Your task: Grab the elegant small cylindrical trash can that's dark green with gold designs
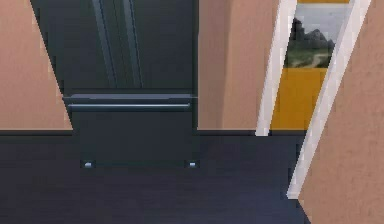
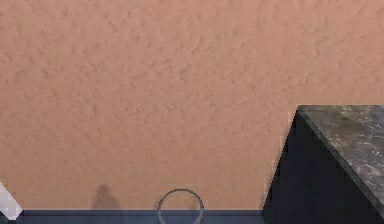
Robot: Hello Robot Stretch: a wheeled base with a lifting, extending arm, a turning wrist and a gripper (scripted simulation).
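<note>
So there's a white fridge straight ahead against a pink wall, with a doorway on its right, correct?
No: the forward view shows the fridge is dark, not white. It does stand against the pink wall, with the doorway at its right.

Fridge (image 1: 130,70) blocks ahead; doorway (image 1: 308,80) beside it free.

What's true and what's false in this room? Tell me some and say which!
1. A dark fridge stands ahead in the forward view. True.
2. The room is painted blue. False: the wall is pinkish-tan.
3. A white door frame is at the forward view's right. True.
4. The worktop is white. False: the counter at the arm side view's right has a dark speckled stone top.
</note>
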